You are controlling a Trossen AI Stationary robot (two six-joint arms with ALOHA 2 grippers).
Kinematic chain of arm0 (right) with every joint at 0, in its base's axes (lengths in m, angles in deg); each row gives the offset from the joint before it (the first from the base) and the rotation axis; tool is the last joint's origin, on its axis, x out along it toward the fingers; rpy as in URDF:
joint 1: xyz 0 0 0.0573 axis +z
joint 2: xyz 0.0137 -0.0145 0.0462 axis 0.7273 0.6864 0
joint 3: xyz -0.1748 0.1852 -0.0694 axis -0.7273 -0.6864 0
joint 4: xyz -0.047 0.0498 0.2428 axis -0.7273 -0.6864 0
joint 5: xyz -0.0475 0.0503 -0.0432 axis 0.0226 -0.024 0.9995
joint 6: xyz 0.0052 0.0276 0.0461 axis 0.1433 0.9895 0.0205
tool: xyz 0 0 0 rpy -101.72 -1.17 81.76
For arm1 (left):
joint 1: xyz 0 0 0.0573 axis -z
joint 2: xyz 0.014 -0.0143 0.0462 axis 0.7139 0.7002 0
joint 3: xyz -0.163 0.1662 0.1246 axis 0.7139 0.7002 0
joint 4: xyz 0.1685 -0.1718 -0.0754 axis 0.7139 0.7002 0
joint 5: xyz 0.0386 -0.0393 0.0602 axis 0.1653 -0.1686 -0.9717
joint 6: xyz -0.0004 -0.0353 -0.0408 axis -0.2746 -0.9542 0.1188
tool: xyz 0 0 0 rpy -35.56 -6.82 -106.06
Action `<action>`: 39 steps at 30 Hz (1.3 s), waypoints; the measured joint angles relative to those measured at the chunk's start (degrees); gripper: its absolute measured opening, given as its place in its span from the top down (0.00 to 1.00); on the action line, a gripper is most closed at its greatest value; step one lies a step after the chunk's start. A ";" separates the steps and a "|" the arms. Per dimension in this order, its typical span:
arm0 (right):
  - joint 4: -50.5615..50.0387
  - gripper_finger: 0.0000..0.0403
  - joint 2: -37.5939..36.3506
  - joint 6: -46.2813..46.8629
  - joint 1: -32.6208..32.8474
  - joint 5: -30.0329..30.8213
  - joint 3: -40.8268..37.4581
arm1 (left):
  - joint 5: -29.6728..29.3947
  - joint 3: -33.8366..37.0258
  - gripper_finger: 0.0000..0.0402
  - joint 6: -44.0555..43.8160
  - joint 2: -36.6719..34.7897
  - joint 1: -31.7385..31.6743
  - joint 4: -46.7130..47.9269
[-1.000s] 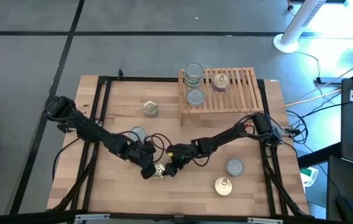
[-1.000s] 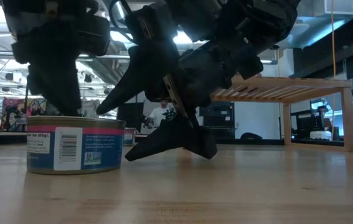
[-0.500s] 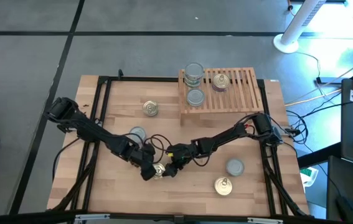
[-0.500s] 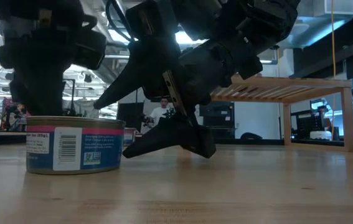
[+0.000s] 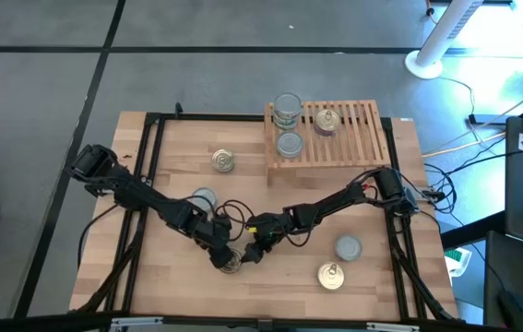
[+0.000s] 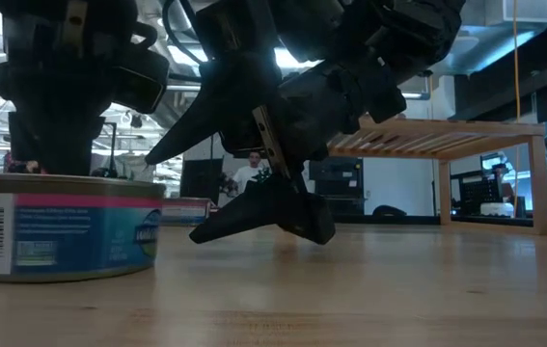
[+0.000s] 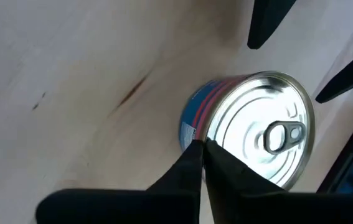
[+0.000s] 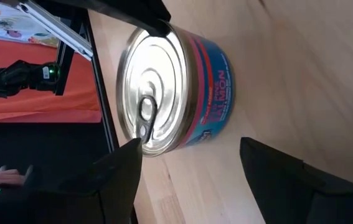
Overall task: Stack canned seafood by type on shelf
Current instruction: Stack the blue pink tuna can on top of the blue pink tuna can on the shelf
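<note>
We see the blue-labelled round tin with a pull-ring lid [image 5: 231, 262] on the light plank tabletop [image 5: 178, 286], directly under the left gripper [image 5: 225, 257] and just left of the right gripper [image 5: 253, 250]. The slatted light-wood shelf [image 5: 353, 138] lies well behind both grippers.

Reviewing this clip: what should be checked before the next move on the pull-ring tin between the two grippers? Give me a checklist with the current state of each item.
1. Tin upright on the table, pull ring up: ok.
2. Left gripper ready to grasp: not ok; it is shut, fingers together over the tin's rim, not around it.
3. Right gripper open beside the tin: ok.
4. Left fingertips pressing on the lid: cannot tell.
5. Shelf has bare slats for another tin: ok.
</note>
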 joint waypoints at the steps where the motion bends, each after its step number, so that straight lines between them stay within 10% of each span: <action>1: 0.00 0.33 0.00 0.00 0.00 0.00 0.00 | 0.12 0.03 0.97 0.00 0.02 -0.08 -0.12; 39: -4.72 0.33 0.02 3.34 -1.32 -6.80 0.00 | -5.46 0.37 1.00 9.53 0.35 -2.25 -8.92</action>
